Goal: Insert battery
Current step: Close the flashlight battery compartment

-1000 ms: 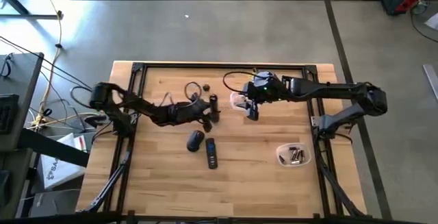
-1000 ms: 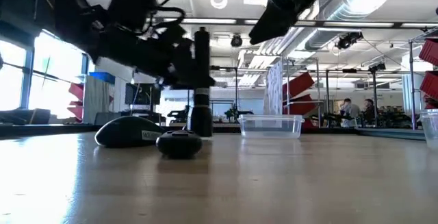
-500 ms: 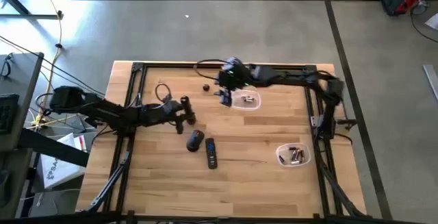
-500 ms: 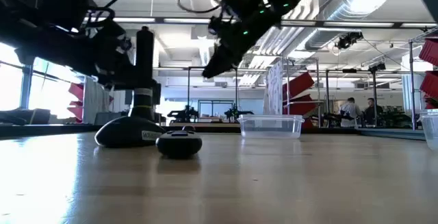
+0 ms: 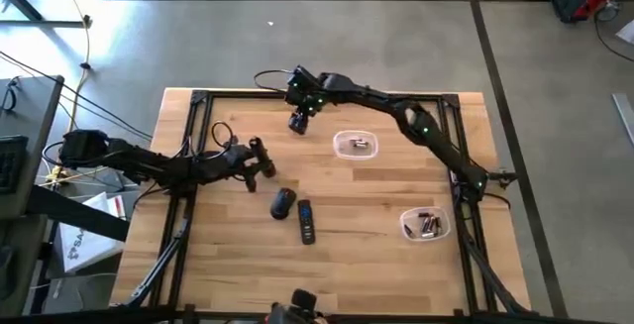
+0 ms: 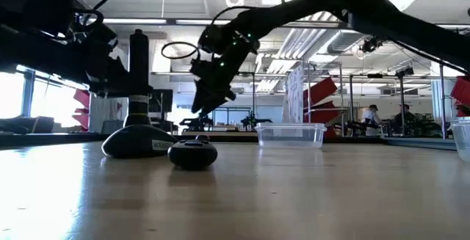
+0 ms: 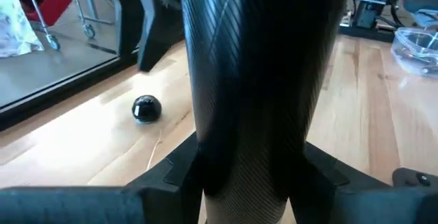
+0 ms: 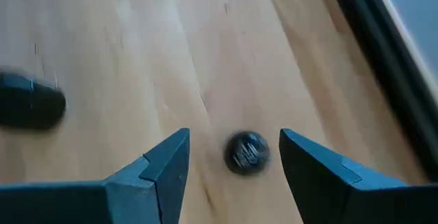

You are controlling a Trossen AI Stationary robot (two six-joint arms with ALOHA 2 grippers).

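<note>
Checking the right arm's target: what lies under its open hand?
Under the right hand, a small round black cap lies on the bare wooden table, between the open fingers, untouched. Its underside cannot be seen.

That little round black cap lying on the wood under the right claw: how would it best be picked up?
Probably straight from above, pinching across its round sides. The black cap lies flat on the table, apart from other things, and the right gripper already hangs open over it, one finger on either side. The left gripper holds the flashlight body.
</note>
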